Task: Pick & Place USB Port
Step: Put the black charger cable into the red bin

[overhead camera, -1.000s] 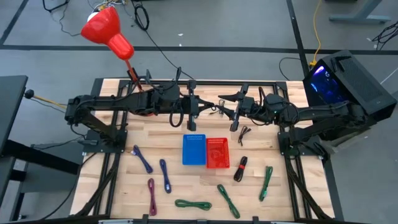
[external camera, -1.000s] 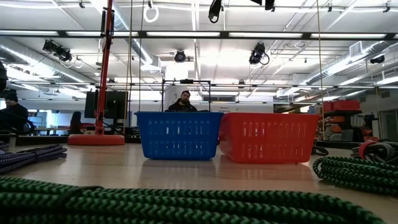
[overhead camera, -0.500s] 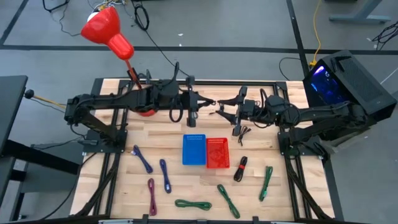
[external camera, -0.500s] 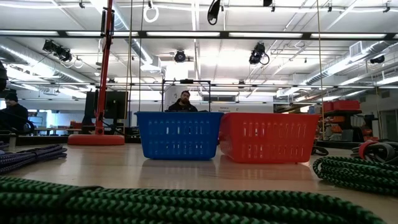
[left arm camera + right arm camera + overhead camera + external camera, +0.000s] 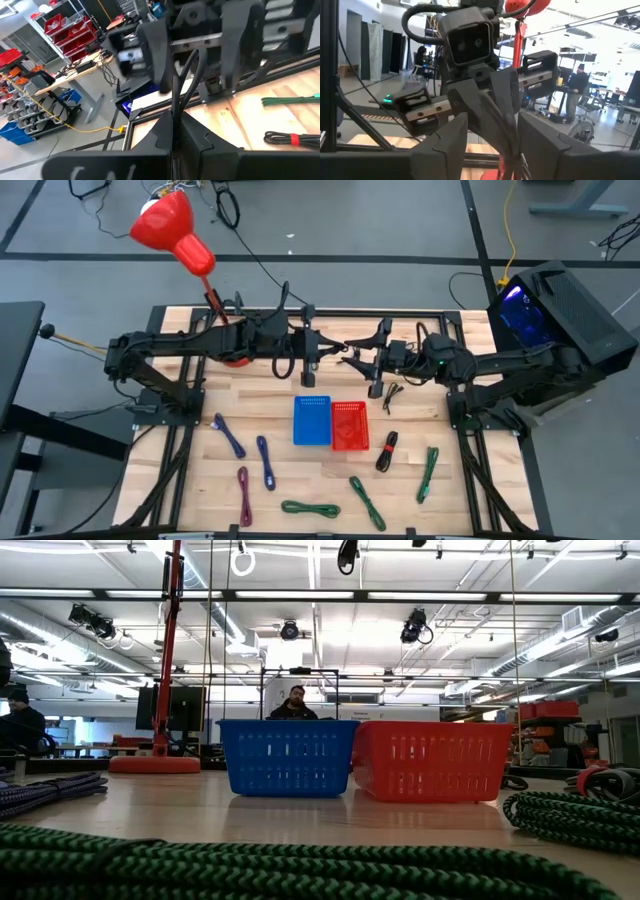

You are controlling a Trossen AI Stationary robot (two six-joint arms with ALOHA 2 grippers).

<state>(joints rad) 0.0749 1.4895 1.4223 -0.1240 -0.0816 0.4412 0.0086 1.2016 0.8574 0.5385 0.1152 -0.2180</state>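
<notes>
My two grippers meet tip to tip high above the table's far middle. My left gripper (image 5: 336, 348) is shut on one thin black cable (image 5: 186, 82) and my right gripper is part open around it. The cable runs from my left fingers up to the right gripper in the left wrist view. In the right wrist view its strands (image 5: 496, 116) pass between my right fingers. A blue basket (image 5: 312, 421) and a red basket (image 5: 349, 425) stand side by side on the table below. Both grippers are above the low view's frame. My left gripper pinches the black cable (image 5: 173, 114) between its two fingers, which lie level and point toward the table's right. The cable is lifted clear of the table. My right gripper has several strands of the same cable (image 5: 501, 131) between its two fingers, coming level from the table's right. The cable is clear of the table.
Loose cables lie on the table: a black one (image 5: 390, 393), a black one with a red tie (image 5: 386, 450), green ones (image 5: 428, 473) (image 5: 367, 502) (image 5: 310, 507), blue ones (image 5: 229, 435) (image 5: 266, 463), a maroon one (image 5: 244, 495). A red lamp (image 5: 172, 225) stands at far left. A person (image 5: 295, 703) sits beyond the table.
My right gripper has moved a little, with the black cable still between the two grippers.
</notes>
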